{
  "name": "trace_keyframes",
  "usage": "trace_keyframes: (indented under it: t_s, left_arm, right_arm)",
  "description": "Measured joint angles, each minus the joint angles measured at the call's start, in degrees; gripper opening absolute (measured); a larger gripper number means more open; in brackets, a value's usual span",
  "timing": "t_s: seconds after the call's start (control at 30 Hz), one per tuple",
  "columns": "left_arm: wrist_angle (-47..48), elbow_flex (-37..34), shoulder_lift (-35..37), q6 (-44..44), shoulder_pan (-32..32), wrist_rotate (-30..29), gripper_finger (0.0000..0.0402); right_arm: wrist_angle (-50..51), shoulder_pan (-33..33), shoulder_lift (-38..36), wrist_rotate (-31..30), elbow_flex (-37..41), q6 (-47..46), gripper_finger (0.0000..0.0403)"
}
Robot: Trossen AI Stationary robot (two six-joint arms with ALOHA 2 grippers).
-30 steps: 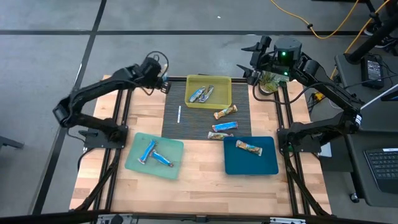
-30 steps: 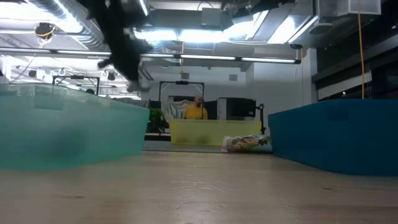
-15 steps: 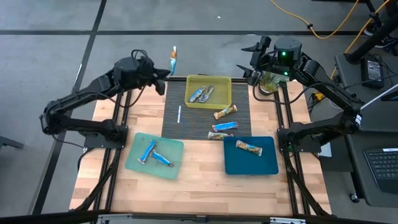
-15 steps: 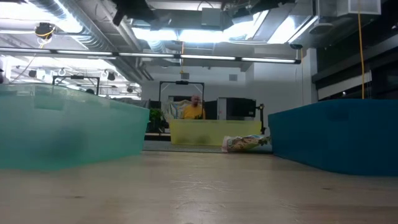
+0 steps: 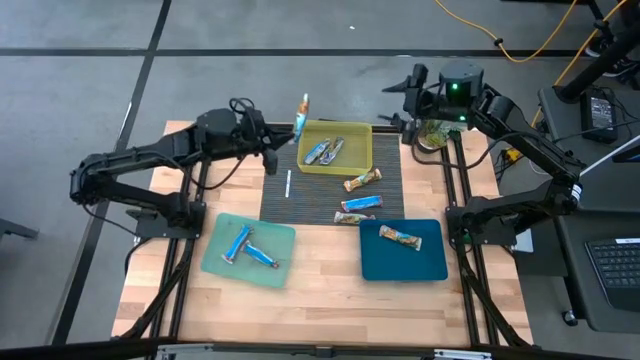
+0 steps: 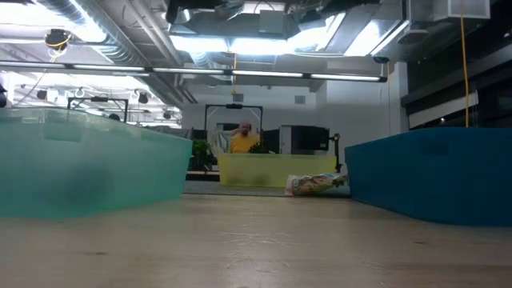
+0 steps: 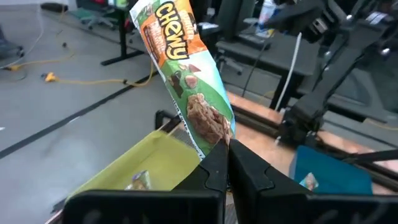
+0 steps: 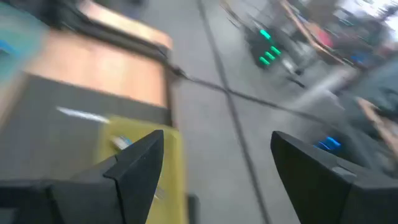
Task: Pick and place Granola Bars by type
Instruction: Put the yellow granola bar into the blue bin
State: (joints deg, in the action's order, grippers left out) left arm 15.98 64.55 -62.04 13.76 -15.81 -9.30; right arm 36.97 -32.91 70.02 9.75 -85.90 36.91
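Observation:
My left gripper is shut on a granola bar in a green-and-orange wrapper, in the air just left of the yellow tray. The bar also shows in the high view. The yellow tray holds silvery bars. The light teal tray holds blue bars. The dark blue tray holds one tan bar. Three bars lie loose on the dark mat. My right gripper is open and empty above the table's far right. My left gripper pinches the bar's lower end between its two shut fingers. The arm reaches in from the table's left. The bar sticks up past the fingertips, tilted, lifted clear of the table and the trays.
A thin white stick lies on the dark mat between the trays. In the low view the teal tray, yellow tray and blue tray stand on the wooden table, with a person far behind.
My left gripper has risen from the table's far left and swung toward the right, to the yellow tray's left side, still shut on the bar, which now stands up past its fingertips clear of the table.

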Motion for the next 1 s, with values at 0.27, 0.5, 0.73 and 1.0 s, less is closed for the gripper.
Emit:
trace_keyframes:
  t_s: [0.27,0.5,0.73,1.0]
  left_arm:
    - [-9.7,0.0,-2.2,-3.2,3.4,-0.2,0.0002]
    - [-10.1,0.0,-2.2,-6.5,4.8,-0.1,0.0002]
    - [-9.3,0.0,-1.9,-10.8,5.3,0.6,0.0001]
    - [-3.6,1.2,-1.4,-15.2,5.3,0.4,0.0001]
  right_arm:
    - [-5.0,0.0,2.8,18.9,-0.1,-11.5,0.0298]
    - [-13.5,0.1,7.2,21.7,-0.1,-21.3,0.0298]
    - [-22.5,0.7,10.6,26.7,-0.1,-29.7,0.0299]
    - [-34.4,4.7,14.9,30.4,0.0,-39.0,0.0299]
